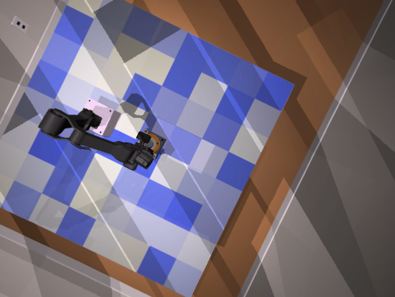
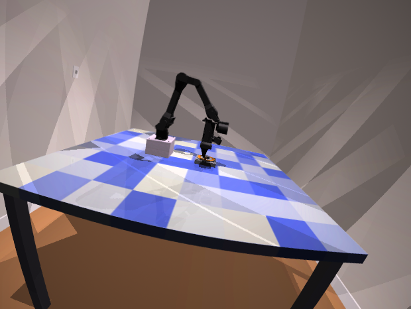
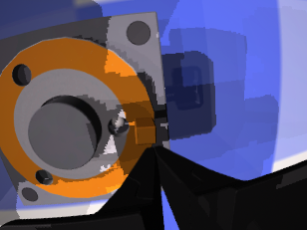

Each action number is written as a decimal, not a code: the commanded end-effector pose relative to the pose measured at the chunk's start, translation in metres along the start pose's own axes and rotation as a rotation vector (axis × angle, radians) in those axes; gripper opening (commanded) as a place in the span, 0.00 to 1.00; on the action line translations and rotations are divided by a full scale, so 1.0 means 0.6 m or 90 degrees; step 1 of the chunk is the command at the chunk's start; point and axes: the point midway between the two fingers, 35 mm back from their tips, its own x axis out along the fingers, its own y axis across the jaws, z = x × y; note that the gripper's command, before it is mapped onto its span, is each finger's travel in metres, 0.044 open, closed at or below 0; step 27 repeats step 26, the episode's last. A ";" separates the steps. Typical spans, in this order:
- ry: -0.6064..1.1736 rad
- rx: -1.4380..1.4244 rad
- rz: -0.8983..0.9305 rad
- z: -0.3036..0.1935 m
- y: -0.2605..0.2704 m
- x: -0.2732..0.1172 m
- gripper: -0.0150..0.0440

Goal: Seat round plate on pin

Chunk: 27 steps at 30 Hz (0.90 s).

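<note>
The end effector [image 3: 153,147] is fully closed and holds nothing; its joined tips are at the orange tab [image 3: 142,129] of the round plate [image 3: 67,67]. The plate sits around the post [image 3: 61,134] on the grey base [image 3: 136,30], on the checkered tabletop [image 2: 205,205]. The pin [image 3: 120,122] shows just beside the tab.

A: How are the cameras placed?

B: Top view is taken from high overhead, straight down on the table [image 1: 223,134]. Exterior is shot from a far corner. Wrist is pressed close. The orange plate [image 3: 100,186] is shared by all three.
</note>
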 end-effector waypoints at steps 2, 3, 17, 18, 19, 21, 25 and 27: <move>-0.002 -0.002 -0.002 0.005 -0.001 -0.019 0.25; -0.002 -0.002 -0.002 0.004 -0.001 -0.027 0.25; 0.000 -0.003 0.000 -0.006 0.001 -0.058 0.25; 0.000 -0.003 0.000 -0.006 0.001 -0.058 0.25; 0.000 -0.003 0.000 -0.006 0.001 -0.058 0.25; 0.000 -0.003 0.000 -0.006 0.001 -0.058 0.25; 0.000 -0.003 0.000 -0.006 0.001 -0.058 0.25; 0.000 -0.003 0.000 -0.006 0.001 -0.058 0.25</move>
